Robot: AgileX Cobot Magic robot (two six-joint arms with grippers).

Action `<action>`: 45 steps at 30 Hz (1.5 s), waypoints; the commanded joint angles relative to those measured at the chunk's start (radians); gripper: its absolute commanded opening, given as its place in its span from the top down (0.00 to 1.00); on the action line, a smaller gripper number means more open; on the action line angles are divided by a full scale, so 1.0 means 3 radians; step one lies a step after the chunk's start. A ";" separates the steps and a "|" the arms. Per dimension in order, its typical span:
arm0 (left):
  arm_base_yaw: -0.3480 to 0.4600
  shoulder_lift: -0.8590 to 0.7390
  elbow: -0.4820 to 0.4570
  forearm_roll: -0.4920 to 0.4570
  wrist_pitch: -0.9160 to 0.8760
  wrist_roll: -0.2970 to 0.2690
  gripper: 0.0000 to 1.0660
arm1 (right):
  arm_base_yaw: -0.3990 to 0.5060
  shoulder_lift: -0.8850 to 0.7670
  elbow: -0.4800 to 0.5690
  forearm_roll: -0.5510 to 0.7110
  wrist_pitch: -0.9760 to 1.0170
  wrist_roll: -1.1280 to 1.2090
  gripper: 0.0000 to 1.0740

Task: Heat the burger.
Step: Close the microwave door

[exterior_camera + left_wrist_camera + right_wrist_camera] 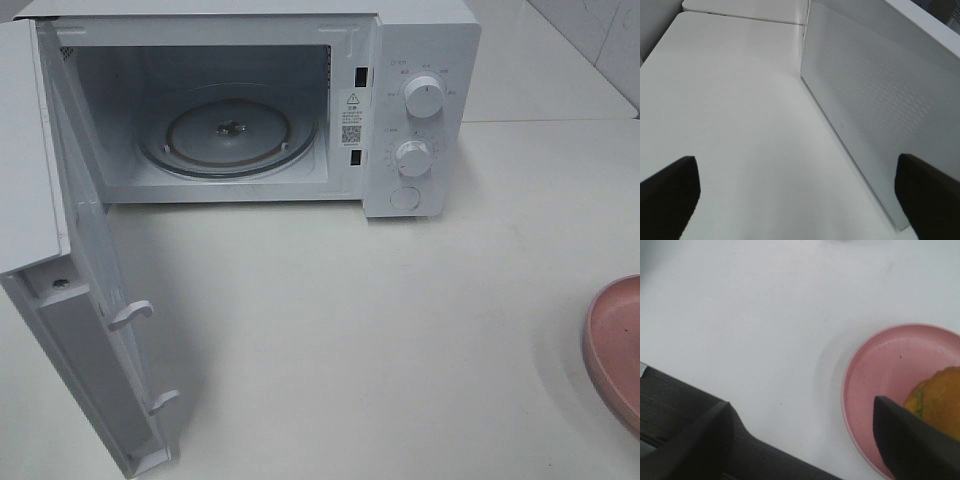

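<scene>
The burger (pixel 935 400) shows only in the right wrist view, as a golden-brown bun edge with a bit of green, lying on the pink plate (pixel 875 385). My right gripper (pixel 805 440) is open above the table beside the plate, one finger (pixel 910 440) overlapping the plate's rim in the picture. My left gripper (pixel 795 200) is open and empty over bare table next to the open microwave door (pixel 875 115). In the high view the white microwave (pixel 300 100) stands open with its glass turntable (pixel 230 135) bare; the plate's edge (pixel 615 345) shows at the right. Neither gripper shows there.
The microwave door (pixel 85 330) swings out to the front left and stands over the table. Two white knobs (pixel 424 97) sit on the microwave's right panel. A dark edge (pixel 685 430) borders the table in the right wrist view.
</scene>
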 commanded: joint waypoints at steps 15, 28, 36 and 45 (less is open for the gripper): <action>0.0000 -0.0023 0.0013 -0.0013 -0.0027 0.0000 0.08 | -0.1127 -0.0880 0.0023 0.0020 -0.0030 -0.0043 0.32; 0.0000 -0.0027 0.0013 -0.0013 -0.0027 -0.0003 0.08 | -0.1733 -0.1450 0.0043 0.0327 -0.0063 -0.0553 0.32; 0.0000 -0.0027 0.0013 -0.0013 -0.0027 0.0000 0.08 | -0.1733 -0.1450 0.0043 0.0327 -0.0063 -0.0553 0.32; 0.0000 -0.0027 0.0013 -0.0013 -0.0027 0.0000 0.08 | -0.1733 -0.1450 0.0043 0.0327 -0.0063 -0.0553 0.32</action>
